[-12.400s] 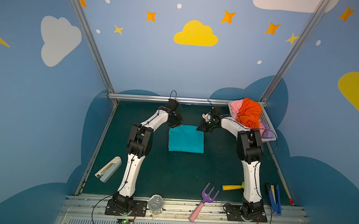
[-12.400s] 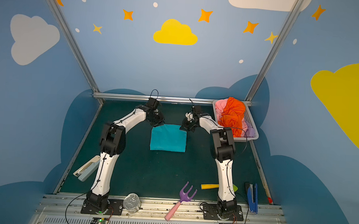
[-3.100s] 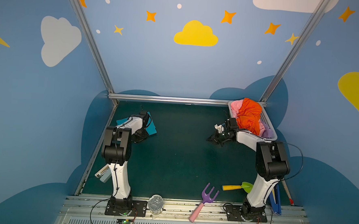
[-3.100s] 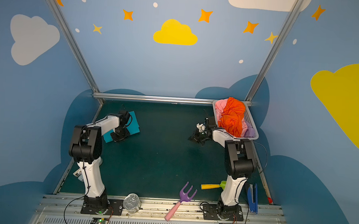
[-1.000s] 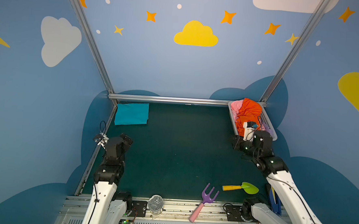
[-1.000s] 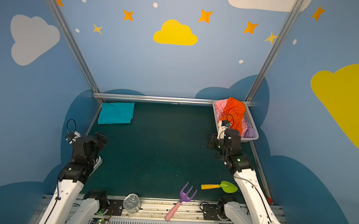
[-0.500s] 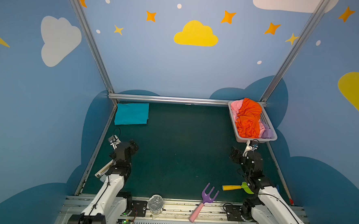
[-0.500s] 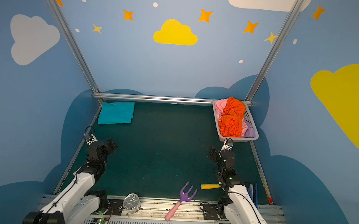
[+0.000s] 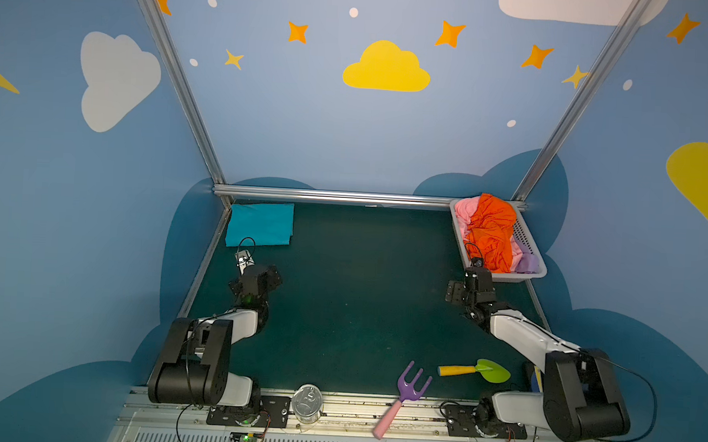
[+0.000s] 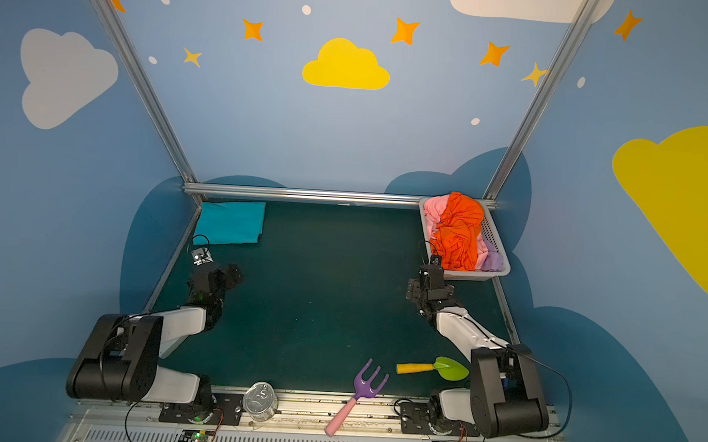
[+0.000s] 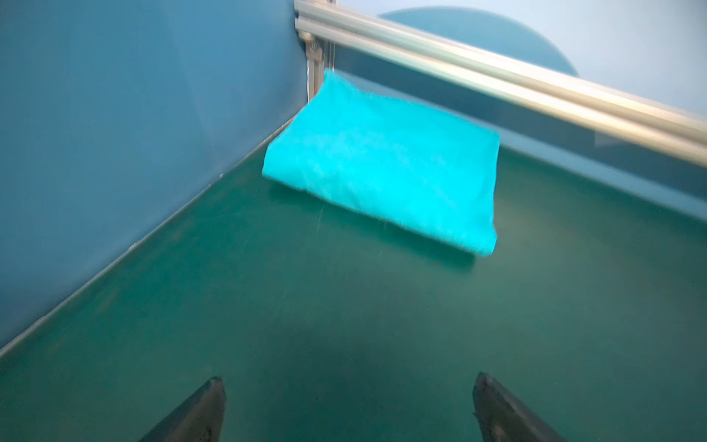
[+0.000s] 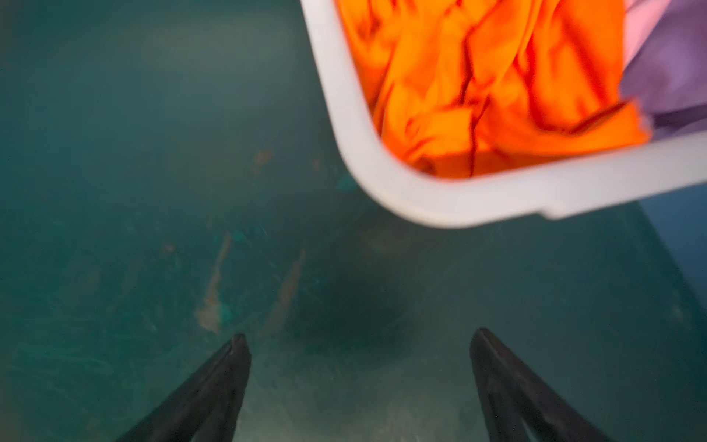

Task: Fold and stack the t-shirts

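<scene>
A folded teal t-shirt (image 9: pixel 260 224) (image 10: pixel 230 222) lies in the back left corner, and the left wrist view shows it (image 11: pixel 382 168) ahead of my left gripper (image 11: pixel 348 379). That gripper (image 9: pixel 266 273) hangs open over bare mat, well short of the shirt. A crumpled orange t-shirt (image 9: pixel 491 231) (image 12: pixel 478 84) fills the white basket (image 9: pixel 503 275) at the back right, on top of a pink t-shirt (image 9: pixel 463 213) and a lilac t-shirt (image 9: pixel 527 262). My right gripper (image 9: pixel 467 284) (image 12: pixel 359 335) is open and empty, just in front of the basket's near rim (image 12: pixel 459 199).
A purple toy fork with a pink handle (image 9: pixel 403 393), a green scoop with a yellow handle (image 9: pixel 475 369) and a tin can (image 9: pixel 307 402) lie along the front edge. A metal rail (image 9: pixel 333 196) and blue walls close off the back and the sides.
Both arms have come down from high above the mat and now sit folded low, their grippers nearer the back. The right gripper's jaws have spread wide. The shirts in the basket have not moved.
</scene>
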Motion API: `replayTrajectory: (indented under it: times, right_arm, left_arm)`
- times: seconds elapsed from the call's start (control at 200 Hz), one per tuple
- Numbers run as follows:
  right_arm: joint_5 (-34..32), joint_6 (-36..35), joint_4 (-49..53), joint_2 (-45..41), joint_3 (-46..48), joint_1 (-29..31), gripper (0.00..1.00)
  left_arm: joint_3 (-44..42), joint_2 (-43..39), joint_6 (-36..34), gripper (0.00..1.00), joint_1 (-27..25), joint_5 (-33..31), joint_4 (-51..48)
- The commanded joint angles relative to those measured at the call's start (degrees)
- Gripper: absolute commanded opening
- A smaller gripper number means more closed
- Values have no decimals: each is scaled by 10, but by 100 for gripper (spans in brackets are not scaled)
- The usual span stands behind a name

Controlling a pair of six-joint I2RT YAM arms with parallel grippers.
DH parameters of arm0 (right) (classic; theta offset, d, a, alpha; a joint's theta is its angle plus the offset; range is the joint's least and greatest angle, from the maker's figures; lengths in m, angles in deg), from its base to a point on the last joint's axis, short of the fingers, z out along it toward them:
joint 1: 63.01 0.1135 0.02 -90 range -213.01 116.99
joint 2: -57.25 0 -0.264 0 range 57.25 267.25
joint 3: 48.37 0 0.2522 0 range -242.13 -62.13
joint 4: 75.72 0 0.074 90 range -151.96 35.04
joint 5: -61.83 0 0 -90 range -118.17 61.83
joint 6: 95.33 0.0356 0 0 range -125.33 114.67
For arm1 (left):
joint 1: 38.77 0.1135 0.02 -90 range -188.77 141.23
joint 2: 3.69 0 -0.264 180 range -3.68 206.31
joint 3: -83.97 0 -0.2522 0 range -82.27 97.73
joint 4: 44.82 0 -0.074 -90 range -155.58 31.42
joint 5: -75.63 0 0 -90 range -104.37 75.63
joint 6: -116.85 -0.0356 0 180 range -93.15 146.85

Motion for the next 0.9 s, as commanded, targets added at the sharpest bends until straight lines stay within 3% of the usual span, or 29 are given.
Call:
replayTrajectory:
  times: [0.0, 0.12, 0.2, 0.265, 0.325, 0.576, 0.721, 0.891]
  right_arm:
    - [21, -15, 3, 0, -25, -5, 90]
    - [48, -32, -2, 11, -33, -7, 90]
    - [53, -32, -8, 26, -34, -12, 90]
    - [56, -31, -18, 40, -57, -18, 90]
    - [65, -31, -21, 58, -72, -23, 90]
    - [144, -38, 8, 89, -108, -57, 90]
    - [209, -16, -14, 70, -83, -111, 90]
    - [333, 45, -16, 99, -92, -224, 90]
  left_arm:
    - [-9, 2, -31, 100, 3, 29, 80]
    - [7, 68, -44, 100, 4, 64, 123]
    - [20, 42, -46, 100, 4, 65, 54]
    - [11, 58, -40, 100, 4, 64, 97]
    - [22, 46, -48, 100, 5, 68, 55]
    - [19, 49, -49, 100, 4, 68, 69]
    - [19, 49, -50, 100, 4, 68, 69]
    - [19, 49, -49, 100, 4, 68, 68]
